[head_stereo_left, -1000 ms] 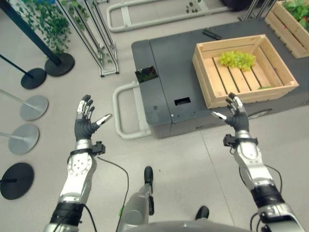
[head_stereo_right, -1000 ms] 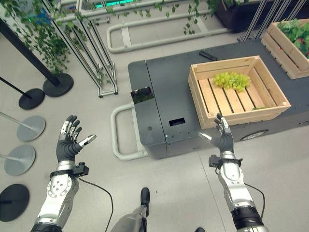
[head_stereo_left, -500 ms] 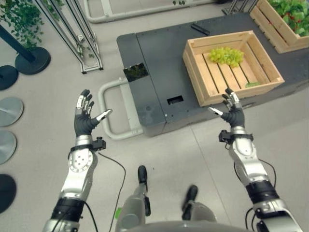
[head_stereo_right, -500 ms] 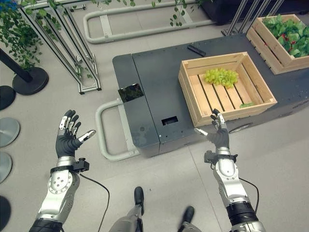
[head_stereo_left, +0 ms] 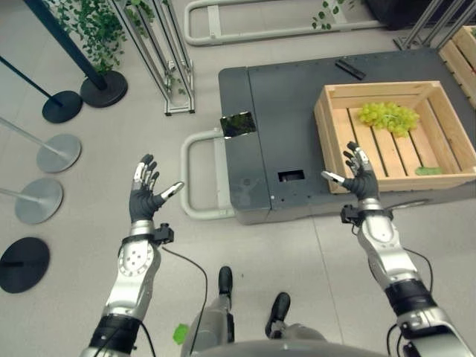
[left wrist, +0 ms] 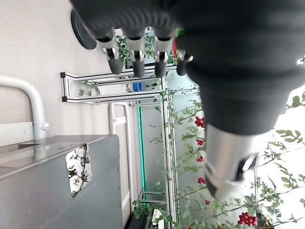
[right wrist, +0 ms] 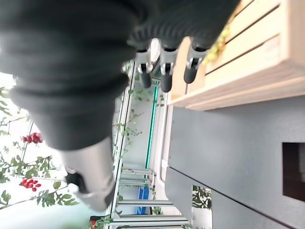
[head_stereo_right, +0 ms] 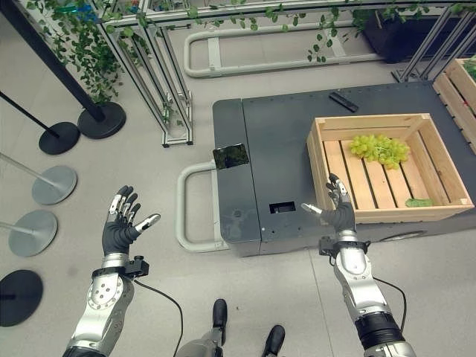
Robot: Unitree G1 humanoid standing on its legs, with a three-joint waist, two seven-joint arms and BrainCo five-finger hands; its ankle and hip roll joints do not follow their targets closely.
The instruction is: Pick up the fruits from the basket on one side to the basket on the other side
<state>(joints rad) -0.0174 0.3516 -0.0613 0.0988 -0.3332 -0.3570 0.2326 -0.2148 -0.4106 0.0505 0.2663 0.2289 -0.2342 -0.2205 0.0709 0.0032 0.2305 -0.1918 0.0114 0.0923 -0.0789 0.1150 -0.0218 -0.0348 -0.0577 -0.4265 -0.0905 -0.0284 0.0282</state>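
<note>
A bunch of green grapes [head_stereo_left: 388, 115] lies in the far part of a slatted wooden crate [head_stereo_left: 331, 152] on a dark grey cart [head_stereo_left: 286, 111]. A small green leaf [head_stereo_left: 428, 171] rests near the crate's front right corner. My right hand [head_stereo_left: 360, 177] is raised, open and empty, just in front of the crate's near left corner, apart from it. My left hand [head_stereo_left: 146, 198] is also raised, open and empty, over the floor to the left of the cart. The crate's wooden edge [right wrist: 248, 67] shows beyond my right fingers [right wrist: 165, 71].
A white tubular handle [head_stereo_left: 195, 178] juts from the cart's left end. A small black bar [head_stereo_left: 349, 68] lies on the cart behind the crate. Round stand bases [head_stereo_left: 58, 152] and a metal frame with vines [head_stereo_left: 160, 52] stand at the left. A second crate's corner [head_stereo_left: 461, 56] sits far right.
The whole picture has shifted, so the camera has moved. Both hands stay raised and open in the same pose; the grapes lie where they were in the crate.
</note>
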